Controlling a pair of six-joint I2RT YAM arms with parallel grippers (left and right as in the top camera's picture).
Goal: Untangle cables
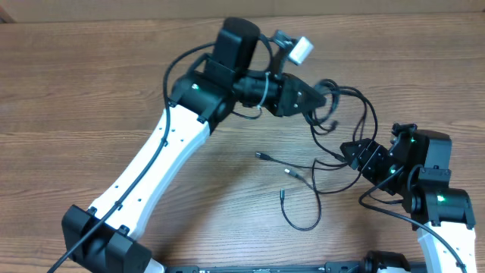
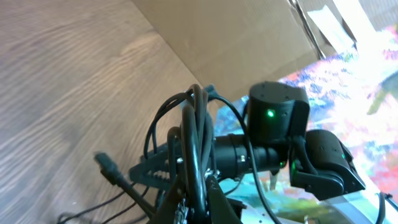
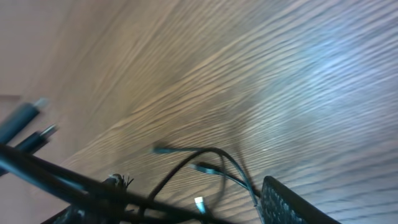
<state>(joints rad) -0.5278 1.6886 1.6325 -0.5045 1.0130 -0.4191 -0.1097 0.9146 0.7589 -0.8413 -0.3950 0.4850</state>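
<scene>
Separation step: left gripper (image 1: 326,105) clamps a looped bundle of thin black cables (image 2: 198,134), held above the brown wooden desk (image 1: 91,91), far and right of centre. Plug ends trail onto the desk. Right gripper (image 1: 355,152) is at the strands; it is open. Next move probably needs a gentle pull apart.

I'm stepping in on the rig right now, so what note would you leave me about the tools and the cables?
Left tool: shut on the cables, bundle held above the table.
Right tool: beside the lower strands; open.
Loose plug ends lie on the table.
Done: bundle gripped. Left: strands looped together, none separated yet.
</scene>
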